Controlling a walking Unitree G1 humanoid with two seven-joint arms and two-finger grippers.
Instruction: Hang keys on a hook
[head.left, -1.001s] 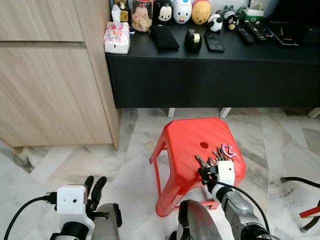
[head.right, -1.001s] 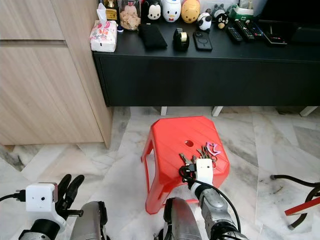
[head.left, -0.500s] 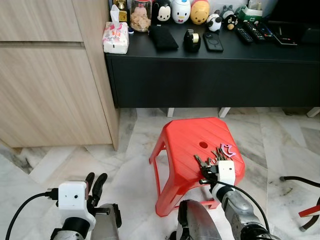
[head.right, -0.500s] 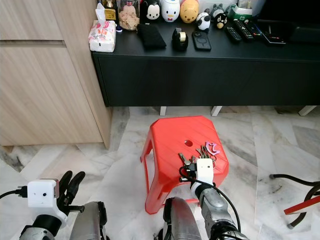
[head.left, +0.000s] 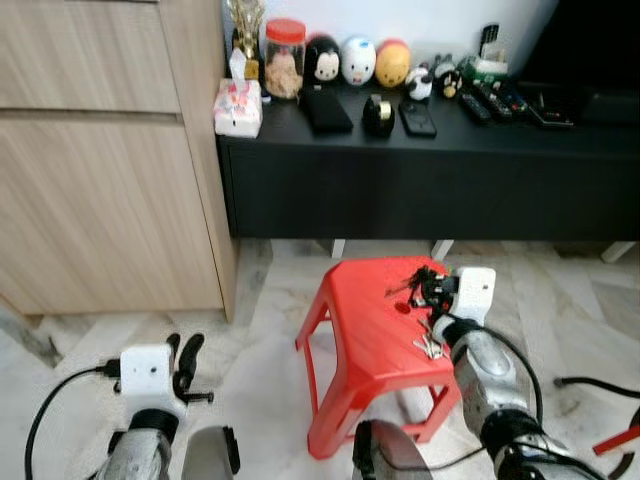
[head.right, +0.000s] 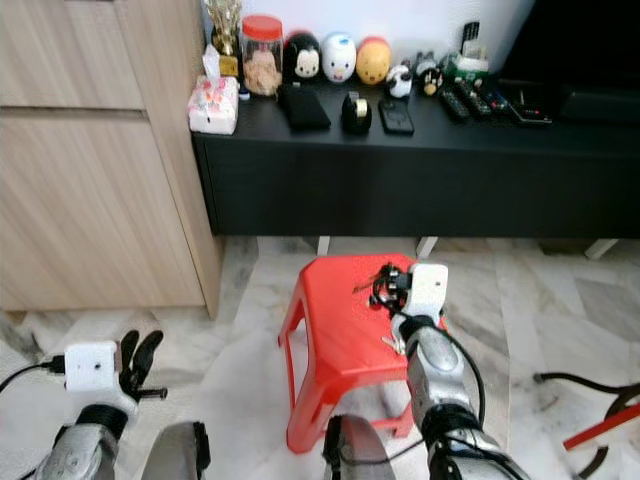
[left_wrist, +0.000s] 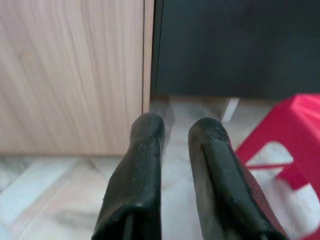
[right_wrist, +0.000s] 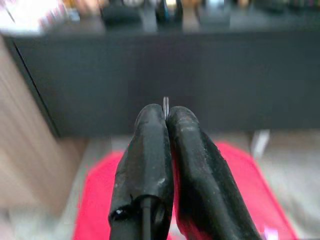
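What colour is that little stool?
Bright red stool, clearest in the left eye view.

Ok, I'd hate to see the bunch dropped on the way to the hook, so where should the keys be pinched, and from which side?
Best at the ring end, from above. The right pincer is shut on the keys above the red stool, and a thin metal edge shows between its fingertips in the wrist view. The blades hang loose, so pinching those risks a slip.
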